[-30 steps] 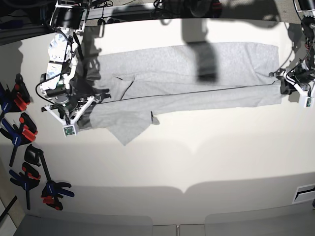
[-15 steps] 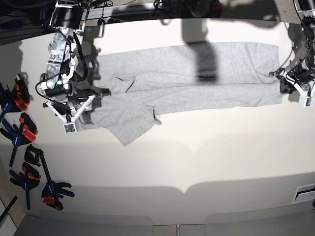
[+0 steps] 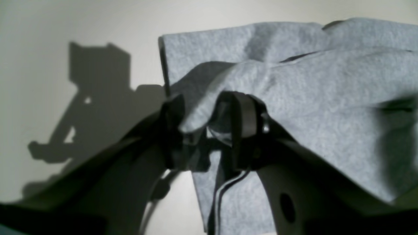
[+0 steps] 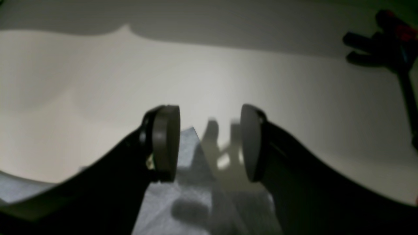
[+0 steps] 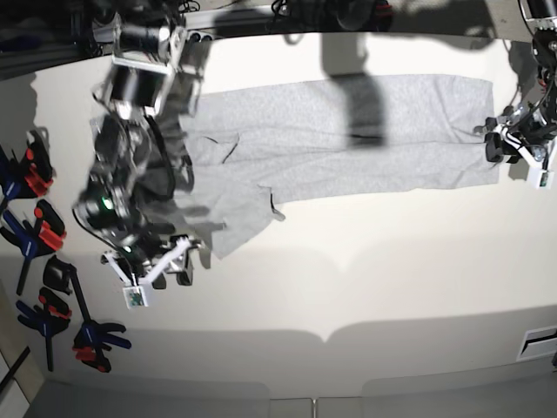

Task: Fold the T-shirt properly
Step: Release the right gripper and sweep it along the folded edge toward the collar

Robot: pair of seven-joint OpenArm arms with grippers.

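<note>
Across the table [image 5: 365, 261] the soft, limp T-shirt [image 5: 348, 139] looked light, best pinched at hems, the right gripper [image 4: 209, 143] spread empty, the left gripper [image 3: 209, 130] loosening around a fold.

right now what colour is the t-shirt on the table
Light heather grey, plain, no lettering showing. The T-shirt shows best in the base view.

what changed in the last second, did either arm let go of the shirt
The right tool let go of the T-shirt and swung away toward the near table edge, jaws open and empty. The left tool has parted, with cloth between its jaws. The shirt stayed folded lengthwise.
</note>
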